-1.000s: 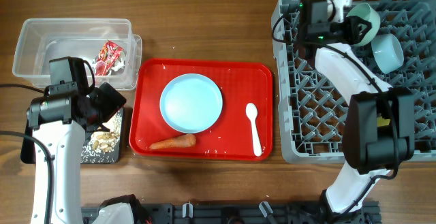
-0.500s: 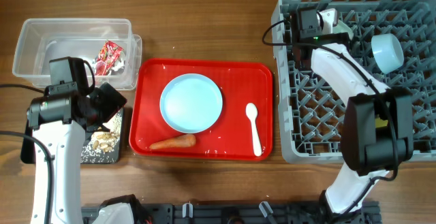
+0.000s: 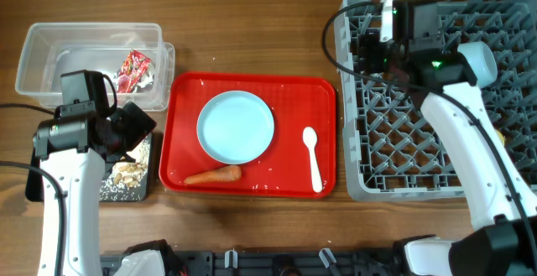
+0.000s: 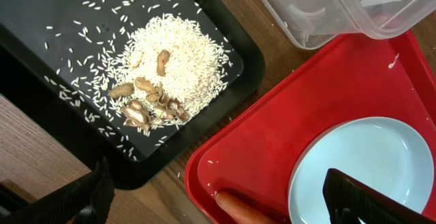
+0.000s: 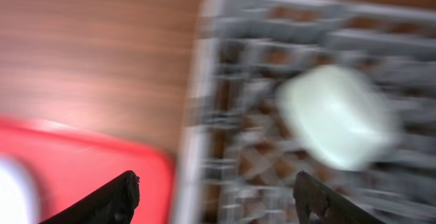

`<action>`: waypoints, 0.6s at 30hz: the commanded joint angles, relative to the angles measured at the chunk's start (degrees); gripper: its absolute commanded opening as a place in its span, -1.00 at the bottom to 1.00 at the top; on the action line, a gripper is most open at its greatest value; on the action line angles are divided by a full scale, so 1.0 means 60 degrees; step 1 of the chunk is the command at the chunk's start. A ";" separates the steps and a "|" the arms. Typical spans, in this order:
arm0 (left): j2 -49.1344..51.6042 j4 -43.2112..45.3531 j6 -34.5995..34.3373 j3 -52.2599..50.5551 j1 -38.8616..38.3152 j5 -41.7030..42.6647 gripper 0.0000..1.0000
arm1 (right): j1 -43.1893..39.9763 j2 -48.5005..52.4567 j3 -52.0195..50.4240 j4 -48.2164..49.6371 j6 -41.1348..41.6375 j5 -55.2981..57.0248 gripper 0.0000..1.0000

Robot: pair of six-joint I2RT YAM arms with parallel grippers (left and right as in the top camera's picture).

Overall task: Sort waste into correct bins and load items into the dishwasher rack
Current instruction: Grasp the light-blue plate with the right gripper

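White spoon (image 3: pixel 312 157) is lying 12-to-6 on red tray (image 3: pixel 289 91), sitting 7 o'clock of right pincer (image 5: pixel 214 186), which is gaping empty; right arm nearer.

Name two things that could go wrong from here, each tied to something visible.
1. The right wrist view is smeared, so that arm is probably swinging fast above the rack; its open right jaws or cable could catch a peg or knock the bowl.
2. The carrot lies close to the plate; the open left jaws might nudge the plate when reaching for it.
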 commanded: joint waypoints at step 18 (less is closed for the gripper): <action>-0.0117 -0.0084 -0.0124 0.0047 0.0051 0.0015 1.00 | 0.4175 0.4634 -0.0029 -0.0525 0.3909 -0.2565 0.04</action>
